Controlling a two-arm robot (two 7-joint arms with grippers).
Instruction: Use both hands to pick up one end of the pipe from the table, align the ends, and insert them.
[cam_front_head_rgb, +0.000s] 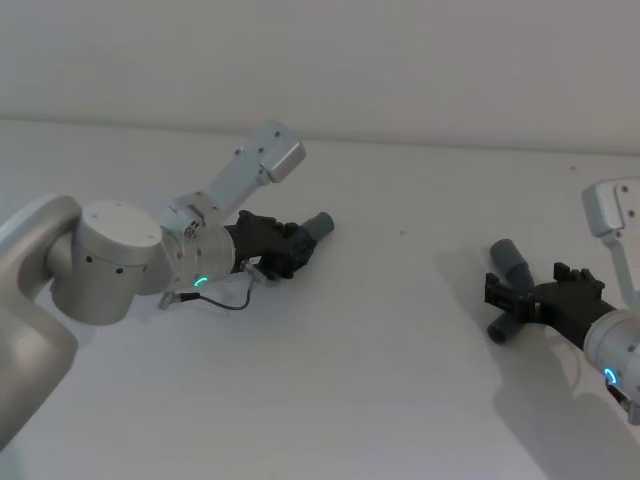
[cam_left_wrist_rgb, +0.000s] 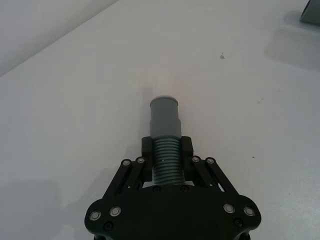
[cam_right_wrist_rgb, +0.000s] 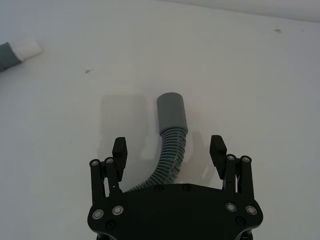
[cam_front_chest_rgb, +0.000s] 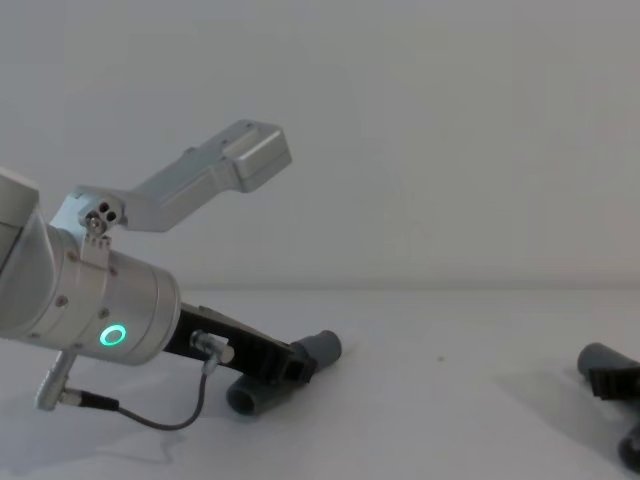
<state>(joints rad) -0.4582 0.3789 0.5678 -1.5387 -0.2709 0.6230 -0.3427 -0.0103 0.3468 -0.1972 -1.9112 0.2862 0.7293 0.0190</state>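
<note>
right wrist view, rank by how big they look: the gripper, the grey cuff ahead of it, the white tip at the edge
right gripper
grey cuff
white spigot tip, but it lies farther off, so unsure

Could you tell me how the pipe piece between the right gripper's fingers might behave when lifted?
The pipe piece will probably flex, since its ribbed body already curves. Its smooth cuff may sag beyond the right gripper, open around it. Being round, it could roll on the table if nudged. The left gripper grips the other piece.
</note>
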